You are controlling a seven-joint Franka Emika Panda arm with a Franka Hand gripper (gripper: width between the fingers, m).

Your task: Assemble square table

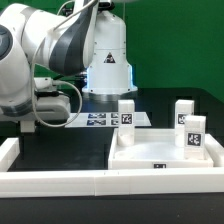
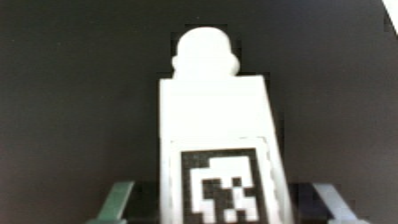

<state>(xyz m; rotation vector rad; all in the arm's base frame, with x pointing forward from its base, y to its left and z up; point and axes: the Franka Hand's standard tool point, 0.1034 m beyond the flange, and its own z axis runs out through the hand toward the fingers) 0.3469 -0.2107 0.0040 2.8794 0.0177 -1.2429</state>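
White leg [image 2: 214,125] sits between gripper [image 2: 217,200] fingers.

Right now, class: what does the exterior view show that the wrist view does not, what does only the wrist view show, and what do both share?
Only the exterior view: the square panel, three upright legs, the marker board and the white rail.
Only the wrist view: the tag on the leg held in the gripper.
Both: the black table and the held leg.
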